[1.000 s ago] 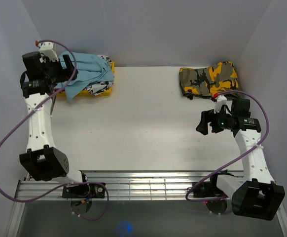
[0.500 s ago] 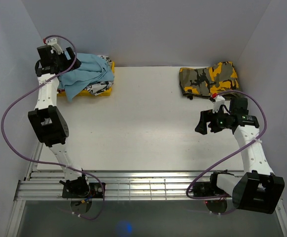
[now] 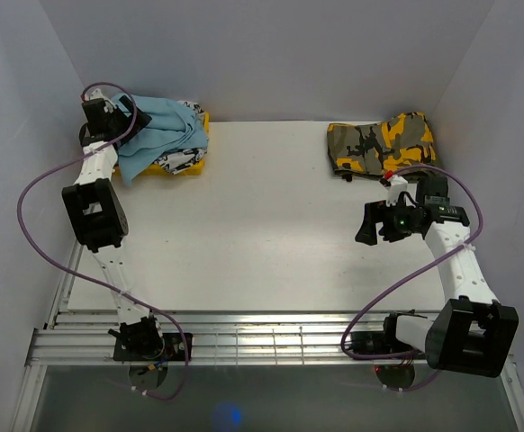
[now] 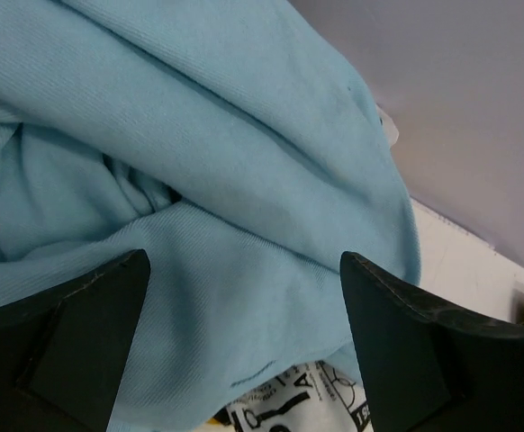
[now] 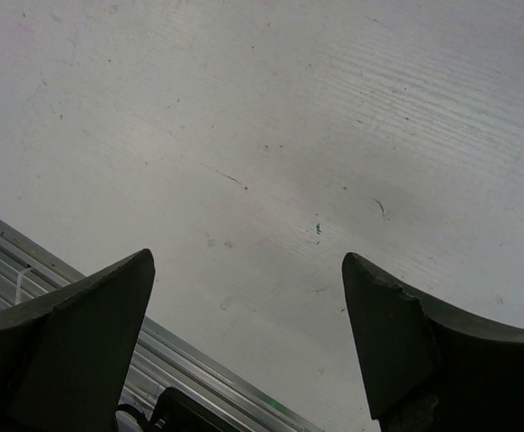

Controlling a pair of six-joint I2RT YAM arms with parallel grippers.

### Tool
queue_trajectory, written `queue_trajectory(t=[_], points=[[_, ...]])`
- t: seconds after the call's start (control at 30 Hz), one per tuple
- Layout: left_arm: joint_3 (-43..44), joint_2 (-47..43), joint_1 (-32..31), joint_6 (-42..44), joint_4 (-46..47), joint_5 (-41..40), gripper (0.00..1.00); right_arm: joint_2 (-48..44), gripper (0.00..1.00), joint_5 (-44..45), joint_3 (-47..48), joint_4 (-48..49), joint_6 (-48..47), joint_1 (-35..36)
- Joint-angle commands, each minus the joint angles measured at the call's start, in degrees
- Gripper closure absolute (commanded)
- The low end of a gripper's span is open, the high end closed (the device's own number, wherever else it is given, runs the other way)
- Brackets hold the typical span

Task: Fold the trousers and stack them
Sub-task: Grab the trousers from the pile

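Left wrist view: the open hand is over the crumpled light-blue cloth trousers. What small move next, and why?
Probably lower the left hand a little and close it on the crumpled light-blue cloth trousers. Its fingers stand wide open with a fold of that cloth between them, nothing is gripped yet, and the trousers lie bunched, not spread for folding.

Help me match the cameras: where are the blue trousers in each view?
Top: trousers bunched at the far-left corner.
Left wrist: trousers fill most of the frame.
Right wrist: not in it.
Shared landmark: the printed cloth under them, in top and left wrist.
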Motion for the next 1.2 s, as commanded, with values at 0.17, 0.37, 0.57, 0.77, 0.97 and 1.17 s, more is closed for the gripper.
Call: queue_trajectory(t=[0.17,0.37,0.57,0.77,0.97,1.17], points=[[4.81,6.85,0.29,-7.42,13.90,1.08,0.02,2.93,0.10,1.87,3.21,-1.07,-0.28,-0.18],[6.05,9.32,0.46,-10.68,22.09,6.36,0.02,3.64,0.10,2.84,3.03,-1.24,-0.28,-0.18],[11.05,12.74,0.37,-11.74,25.79,8.47,0.14,4.25,0.10,3.36,3.11,-1.15,-0.10,-0.18],[14.22,15.91,0.37,-13.58,30.17,12.76,0.59,5.30,0.10,4.07,4.09,-1.51,-0.19,-0.18],[20.01,13.99,0.46,-15.78,33.17,19.89,1.00,5.74,0.10,3.63,5.14,-1.95,-0.19,-0.18],[22.57,5.55,0.46,-18.85,34.49,23.06,1.00,4.17,0.10,2.76,4.96,-1.77,-0.28,-0.18]])
